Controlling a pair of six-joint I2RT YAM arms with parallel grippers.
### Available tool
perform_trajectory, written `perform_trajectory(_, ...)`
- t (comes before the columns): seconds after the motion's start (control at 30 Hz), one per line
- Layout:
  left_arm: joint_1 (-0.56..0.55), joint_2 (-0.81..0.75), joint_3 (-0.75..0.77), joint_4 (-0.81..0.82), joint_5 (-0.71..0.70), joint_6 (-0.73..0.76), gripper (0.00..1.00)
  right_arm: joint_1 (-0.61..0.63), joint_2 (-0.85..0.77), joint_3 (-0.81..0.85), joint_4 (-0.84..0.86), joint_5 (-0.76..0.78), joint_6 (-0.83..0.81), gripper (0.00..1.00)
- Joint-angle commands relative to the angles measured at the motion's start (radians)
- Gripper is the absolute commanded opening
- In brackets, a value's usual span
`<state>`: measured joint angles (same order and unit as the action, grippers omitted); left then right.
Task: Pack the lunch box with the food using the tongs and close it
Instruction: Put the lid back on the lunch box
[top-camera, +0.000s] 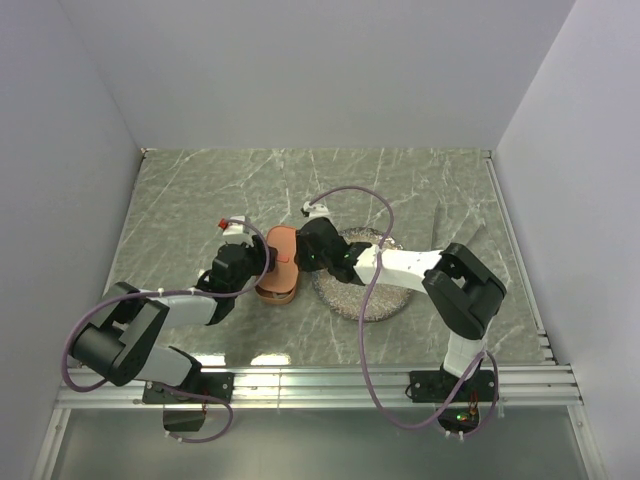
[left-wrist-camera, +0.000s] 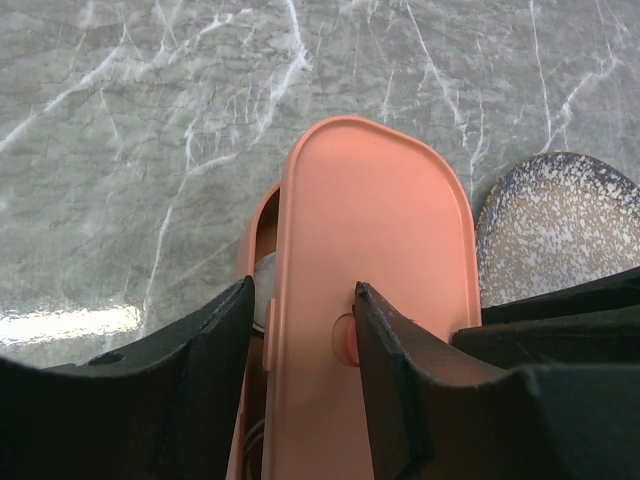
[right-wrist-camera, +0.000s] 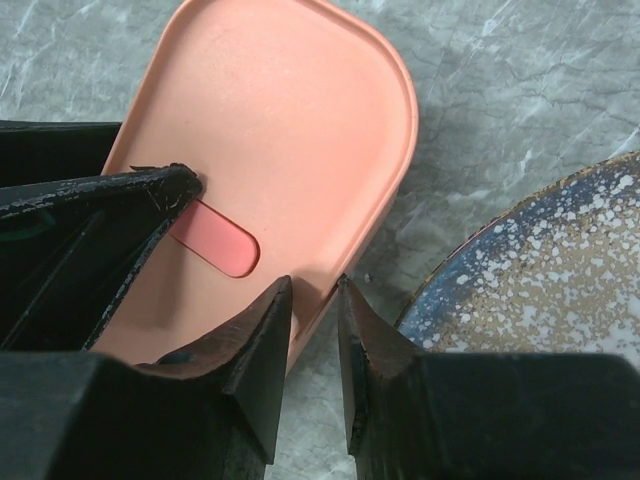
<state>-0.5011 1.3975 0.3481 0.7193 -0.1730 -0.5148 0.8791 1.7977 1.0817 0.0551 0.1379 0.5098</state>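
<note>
On the grey marbled counter (top-camera: 200, 190), the left gripper (left-wrist-camera: 302, 295) is reaching over the left side of the lunch box (left-wrist-camera: 262, 225). Its jaws are standing apart, one finger hanging just outside the tray's left wall and the other resting on top of the lid (left-wrist-camera: 370, 220), at the small red mark (right-wrist-camera: 215, 238). The lid is lying flat on the tray but sitting shifted to the right, leaving a strip of the tray's left side showing. The right gripper (right-wrist-camera: 313, 290) is meeting the lid's right rim with its jaws nearly together, the rim passing between the tips. Whether they are actually pinching it is hard to tell. Just right of the box, the speckled plate (right-wrist-camera: 540, 270) is lying close beside it.
</note>
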Motion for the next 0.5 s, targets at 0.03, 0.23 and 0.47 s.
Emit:
perform_trajectory(0.03, -0.004, -0.015, -0.011, 0.005, -0.003, -0.01, 0.5, 0.001, -0.015, -0.002, 0.014, -0.035, 0.006, 0.31)
perform_trajectory(0.23, -0.004, 0.0, -0.011, -0.003, -0.026, -0.008, 0.5, 0.017, -0.034, -0.014, 0.023, -0.067, 0.004, 0.28)
perform_trajectory(0.47, -0.004, 0.009, -0.012, -0.011, -0.017, -0.017, 0.5, 0.04, -0.021, -0.008, 0.019, -0.086, 0.004, 0.27)
